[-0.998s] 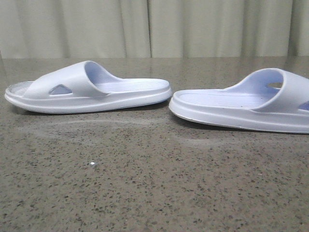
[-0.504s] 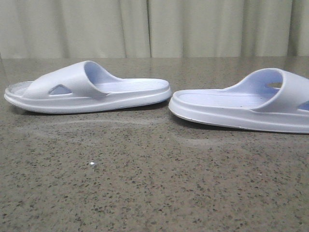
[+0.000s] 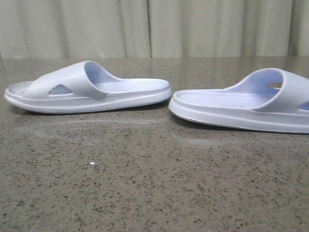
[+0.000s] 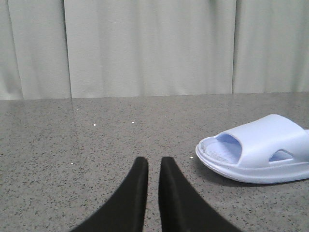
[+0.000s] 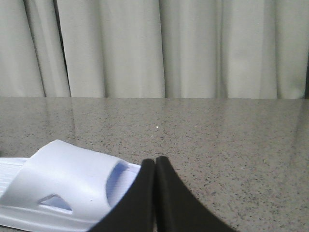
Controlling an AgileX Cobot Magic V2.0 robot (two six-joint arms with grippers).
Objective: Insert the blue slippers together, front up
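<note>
Two very pale blue slippers lie flat on the speckled table, heel to heel and a small gap apart. The left slipper (image 3: 87, 89) points its toe left; the right slipper (image 3: 241, 108) runs off the right edge. Neither gripper shows in the front view. In the left wrist view my left gripper (image 4: 154, 162) hangs low over bare table with a narrow gap between its black fingers and nothing in it; a slipper (image 4: 260, 150) lies off to one side, apart. My right gripper (image 5: 155, 160) has its fingertips pressed together, holding nothing, just beside a slipper's strap (image 5: 63, 183).
The grey speckled tabletop (image 3: 154, 183) stretches from the front edge to a pale pleated curtain (image 3: 154, 26) behind. Nothing else stands on it.
</note>
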